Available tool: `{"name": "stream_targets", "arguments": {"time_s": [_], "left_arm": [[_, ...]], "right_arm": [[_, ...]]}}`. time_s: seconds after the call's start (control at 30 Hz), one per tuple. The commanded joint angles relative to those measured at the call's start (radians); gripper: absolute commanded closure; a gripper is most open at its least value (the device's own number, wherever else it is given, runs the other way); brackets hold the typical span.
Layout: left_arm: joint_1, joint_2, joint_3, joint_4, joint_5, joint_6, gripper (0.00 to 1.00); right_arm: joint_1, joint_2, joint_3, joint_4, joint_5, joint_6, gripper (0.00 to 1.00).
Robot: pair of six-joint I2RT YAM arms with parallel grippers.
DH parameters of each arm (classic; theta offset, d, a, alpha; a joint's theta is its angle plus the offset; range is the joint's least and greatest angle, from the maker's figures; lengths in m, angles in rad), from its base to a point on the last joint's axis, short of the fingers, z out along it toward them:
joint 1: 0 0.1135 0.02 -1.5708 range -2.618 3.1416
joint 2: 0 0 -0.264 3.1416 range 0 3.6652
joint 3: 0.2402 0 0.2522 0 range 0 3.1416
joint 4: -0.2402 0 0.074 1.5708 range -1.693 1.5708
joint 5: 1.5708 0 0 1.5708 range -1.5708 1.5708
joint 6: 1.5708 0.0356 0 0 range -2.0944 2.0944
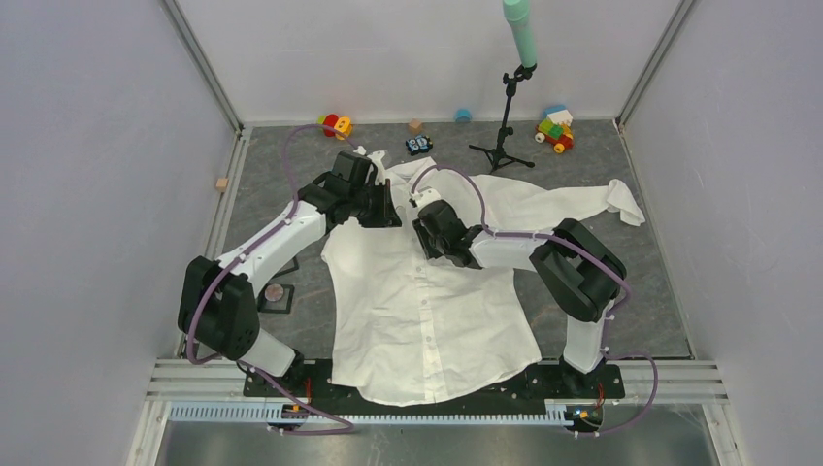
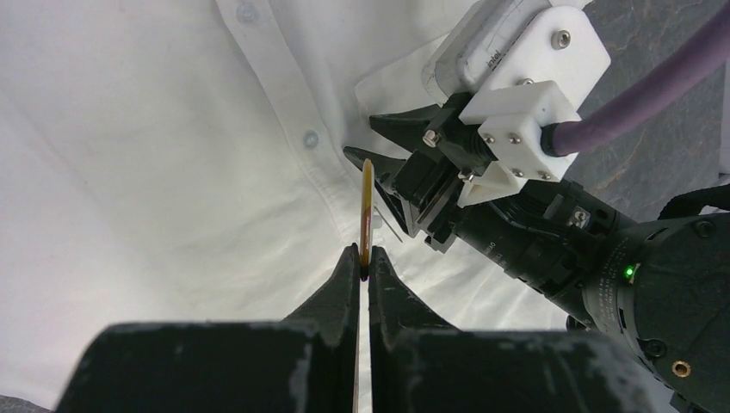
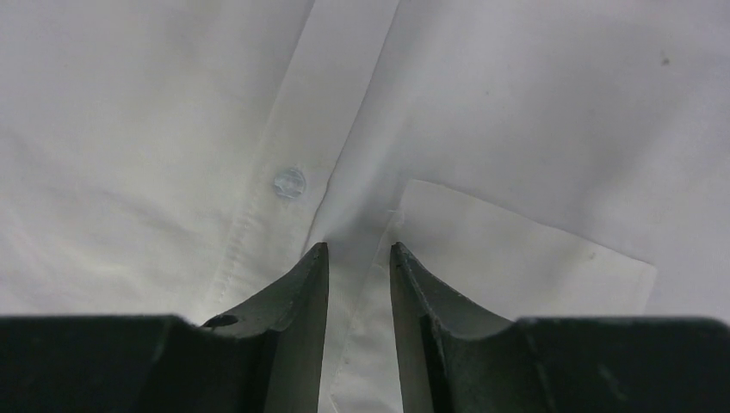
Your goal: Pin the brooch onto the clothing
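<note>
Shirt (image 1: 427,311) lies flat and front up, its hem at the near table edge between the two arm bases. Bare grey table (image 1: 650,291) is open on the left and right. Left gripper (image 2: 363,258) is pinched tight on one brooch (image 2: 367,206), a thin disc seen edge-on above the button strip. Just beside it, right gripper (image 3: 359,254) stands narrowly parted and holds nothing, at the corner of the single pocket (image 3: 516,258). One sleeve (image 1: 621,199) trails far right. Farther off are one stand (image 1: 505,146) and several small toys (image 1: 555,129).

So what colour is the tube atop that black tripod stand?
The tube is mint green, seen best in the top view.
</note>
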Motion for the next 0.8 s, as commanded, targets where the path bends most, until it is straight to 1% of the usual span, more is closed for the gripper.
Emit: {"name": "stream_targets", "arguments": {"time_s": [0.0, 0.07, 0.17, 0.33, 0.43, 0.53, 0.6, 0.77], "left_arm": [[0.002, -0.036, 0.037, 0.020, 0.023, 0.034, 0.98], [0.001, -0.035, 0.035, 0.021, 0.021, 0.033, 0.98], [0.001, -0.032, 0.034, 0.021, 0.023, 0.030, 0.98], [0.000, -0.028, 0.029, 0.024, 0.025, 0.024, 0.98], [-0.001, -0.020, 0.024, 0.025, 0.015, 0.025, 0.98], [-0.001, 0.000, 0.027, 0.016, -0.002, 0.030, 0.98], [-0.009, 0.021, 0.032, 0.003, -0.024, 0.040, 0.98], [-0.075, 0.110, 0.064, -0.058, -0.119, 0.105, 0.98]], "right_arm": [[0.000, 0.025, 0.005, -0.028, 0.021, 0.026, 0.64], [0.000, 0.031, -0.009, -0.025, 0.010, 0.035, 0.66], [-0.001, 0.034, -0.036, -0.014, 0.014, 0.044, 0.72], [-0.002, 0.033, -0.062, -0.004, 0.029, 0.050, 0.85], [-0.001, 0.010, -0.089, 0.031, 0.023, 0.063, 0.94], [-0.002, -0.029, -0.119, 0.084, 0.001, 0.065, 1.00], [-0.002, -0.059, -0.146, 0.133, -0.018, 0.069, 1.00], [-0.006, -0.127, -0.230, 0.295, -0.076, 0.095, 1.00]]}}
